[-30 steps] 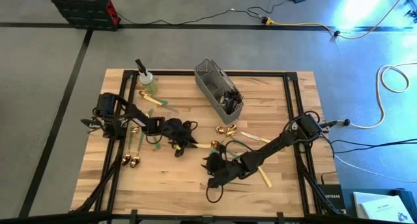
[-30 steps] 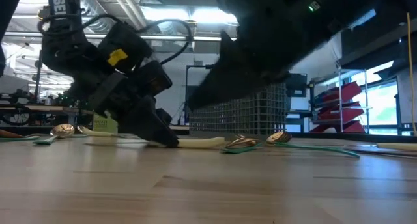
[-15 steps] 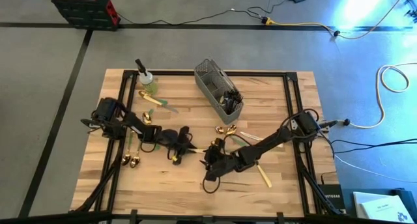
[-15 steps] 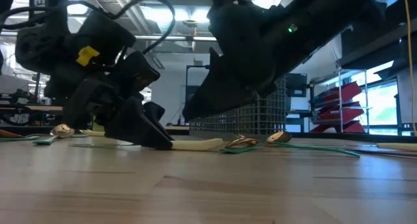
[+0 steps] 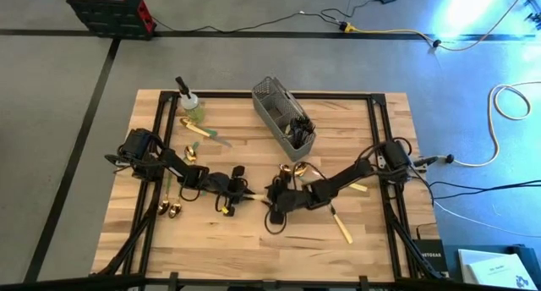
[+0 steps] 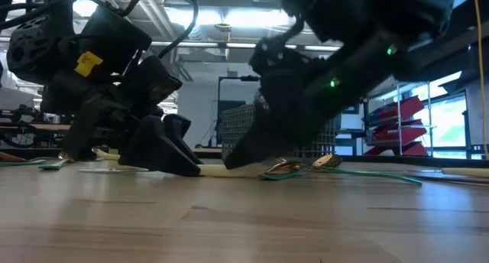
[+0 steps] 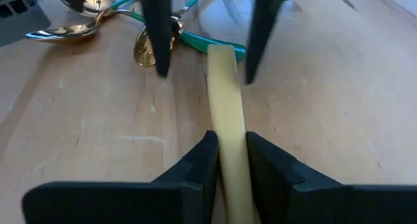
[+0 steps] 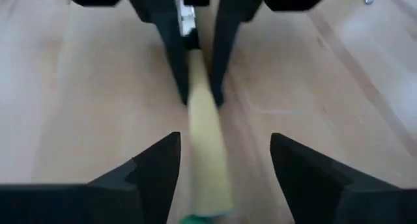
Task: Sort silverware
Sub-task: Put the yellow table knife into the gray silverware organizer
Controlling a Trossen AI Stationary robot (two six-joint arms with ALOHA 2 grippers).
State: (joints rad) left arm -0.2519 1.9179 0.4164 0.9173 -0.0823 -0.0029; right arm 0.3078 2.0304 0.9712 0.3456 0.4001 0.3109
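Bare wood (image 5: 254,249) near front edge

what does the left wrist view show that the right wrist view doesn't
Only the left wrist view shows the gold spoons and a green handle lying past the cream handle's far end, and the right gripper with its jaws spread open either side of that end. Only the right wrist view shows the left gripper from the front, its jaws shut on the handle. Both show the same cream handle lying flat on the wooden table, with one gripper at each end.
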